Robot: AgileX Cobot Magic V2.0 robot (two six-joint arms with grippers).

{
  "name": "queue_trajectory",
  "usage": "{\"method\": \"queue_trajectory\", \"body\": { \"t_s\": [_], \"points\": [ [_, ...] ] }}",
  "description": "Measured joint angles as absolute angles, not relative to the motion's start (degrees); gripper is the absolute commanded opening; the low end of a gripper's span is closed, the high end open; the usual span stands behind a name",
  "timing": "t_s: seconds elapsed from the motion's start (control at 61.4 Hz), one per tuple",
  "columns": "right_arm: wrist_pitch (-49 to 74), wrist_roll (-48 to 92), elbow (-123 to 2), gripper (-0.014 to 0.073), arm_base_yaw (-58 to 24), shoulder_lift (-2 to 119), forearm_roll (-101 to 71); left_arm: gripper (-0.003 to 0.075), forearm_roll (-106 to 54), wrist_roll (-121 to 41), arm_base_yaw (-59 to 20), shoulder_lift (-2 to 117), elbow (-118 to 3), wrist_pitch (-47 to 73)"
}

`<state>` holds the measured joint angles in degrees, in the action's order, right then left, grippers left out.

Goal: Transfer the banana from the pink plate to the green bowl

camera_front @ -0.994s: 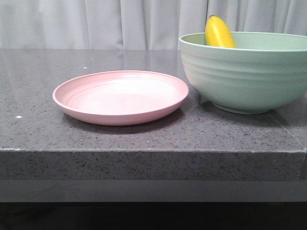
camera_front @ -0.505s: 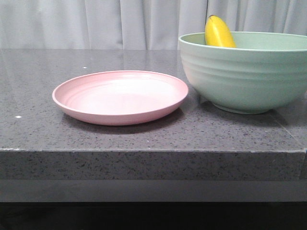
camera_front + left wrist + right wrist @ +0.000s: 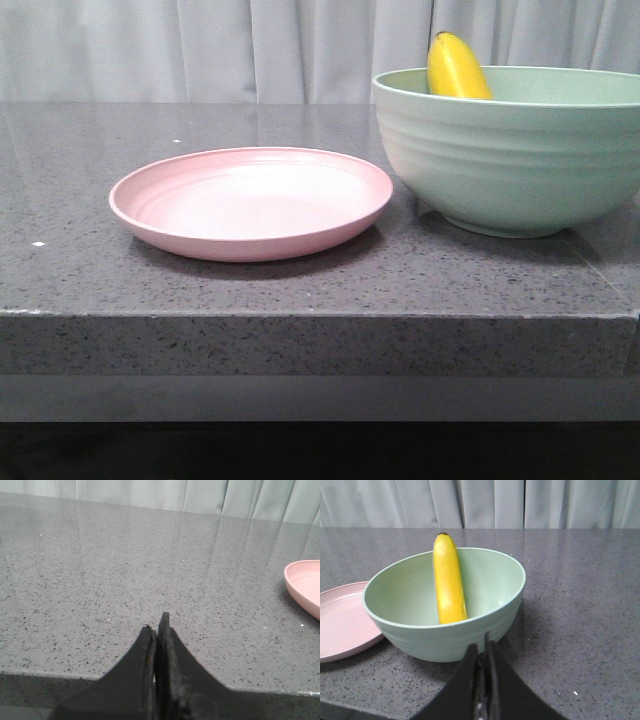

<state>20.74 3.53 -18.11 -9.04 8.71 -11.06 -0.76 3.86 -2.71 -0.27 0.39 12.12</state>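
Observation:
The banana [image 3: 457, 68] stands on end inside the green bowl [image 3: 510, 165], leaning on the bowl's far wall with its dark tip above the rim; the right wrist view shows it too [image 3: 448, 582] in the bowl [image 3: 485, 615]. The pink plate [image 3: 250, 200] is bare, just left of the bowl; its edge shows in both wrist views [image 3: 302, 582] [image 3: 340, 625]. My left gripper [image 3: 157, 625] is shut and empty, low over the table's front edge, left of the plate. My right gripper [image 3: 482, 645] is shut and empty, just in front of the bowl. Neither gripper shows in the front view.
The dark speckled stone table [image 3: 300, 280] has its front edge near both grippers. A pale curtain [image 3: 200, 50] hangs behind the table.

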Motion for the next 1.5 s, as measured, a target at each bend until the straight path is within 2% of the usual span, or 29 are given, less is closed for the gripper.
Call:
{"method": "queue_trajectory", "body": {
  "t_s": [0.147,0.326,0.472,1.499],
  "points": [
    [17.9,3.5,-14.7,-0.0058,-8.3,7.0,-10.9,-0.0020,-0.8,3.9,-2.7,-0.3,0.4,12.0],
    [14.5,3.5,-4.7,-0.0058,-3.8,0.4,-10.3,-0.0020,-0.8,3.9,-2.7,-0.3,0.4,12.0],
    [12.7,3.5,1.2,-0.0058,-1.4,-0.4,-10.9,-0.0020,-0.8,3.9,-2.7,-0.3,0.4,11.9],
    [12.0,3.7,1.5,-0.0058,-1.2,-0.6,-12.6,-0.0020,-0.8,3.9,-2.6,-0.3,0.4,11.9]
  ]
}}
